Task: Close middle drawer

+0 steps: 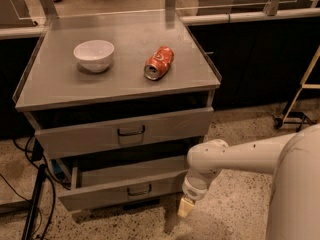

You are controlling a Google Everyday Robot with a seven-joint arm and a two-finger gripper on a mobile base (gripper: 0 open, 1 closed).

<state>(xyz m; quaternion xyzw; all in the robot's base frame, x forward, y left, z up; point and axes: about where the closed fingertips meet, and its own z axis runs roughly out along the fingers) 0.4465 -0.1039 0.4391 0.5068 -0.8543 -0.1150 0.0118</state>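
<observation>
The middle drawer [100, 193] is a wide, shallow grey steel drawer with a small loop handle [139, 189]. It stands pulled out from the cabinet, its inside showing dark above the low front. My gripper [185, 207] hangs low at the drawer front's right end, just in front of and below its corner. My white arm [235, 156] reaches in from the right. The taller drawer above [90, 136] also stands slightly out.
On the cabinet top [125, 84] stand a white bowl [94, 55] and a crushed orange can [158, 63] on its side. Black cables [35, 204] hang at the cabinet's left. A dark counter [260, 59] and a wheeled stand [295, 109] are at right. The floor is speckled.
</observation>
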